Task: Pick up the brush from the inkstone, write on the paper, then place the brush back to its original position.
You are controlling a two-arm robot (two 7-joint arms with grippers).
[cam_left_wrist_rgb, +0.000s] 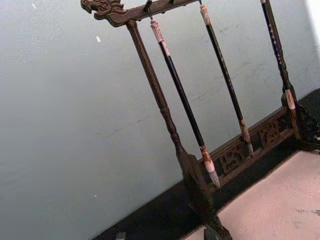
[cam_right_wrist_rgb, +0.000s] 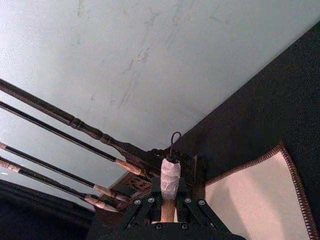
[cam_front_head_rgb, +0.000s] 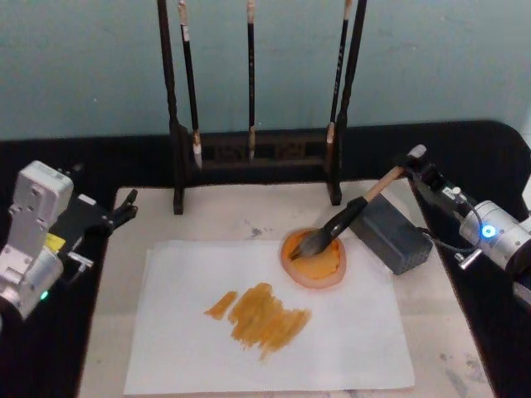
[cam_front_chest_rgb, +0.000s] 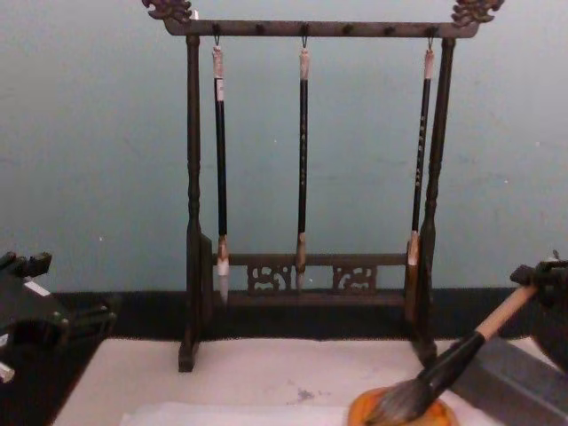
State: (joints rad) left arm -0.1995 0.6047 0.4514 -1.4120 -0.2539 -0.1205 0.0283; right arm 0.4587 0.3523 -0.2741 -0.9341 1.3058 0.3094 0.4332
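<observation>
You will find little to read here: a yellow label (cam_front_head_rgb: 54,241) sits on the left arm, and pale marks run down the handles of the three slim brushes (cam_front_head_rgb: 250,75) on the rack (cam_front_head_rgb: 257,153) at the far side, but all of it is too small to make out.

Your right gripper (cam_front_head_rgb: 417,168) is at the right of the table, pinching the brush (cam_front_head_rgb: 357,207) near its white-wrapped end. In the right wrist view the tan handle stands between the two fingers, which press against it on both sides.

The brush slants down and to the left from that grip. Its black lower section lies across the far left corner of the grey block (cam_front_head_rgb: 392,235), and its bushy bristles rest in the inkstone (cam_front_head_rgb: 319,280). The orange dish sits on the far right part of the paper (cam_front_head_rgb: 348,332), just left of the block.

The paper lies flat on the pale mat (cam_front_head_rgb: 216,215) and carries a patch of orange-brown strokes near its middle.

Your left gripper (cam_front_head_rgb: 126,207) is at the left edge of the mat, well apart from the paper's things. Its fingers stand apart and hold nothing.
</observation>
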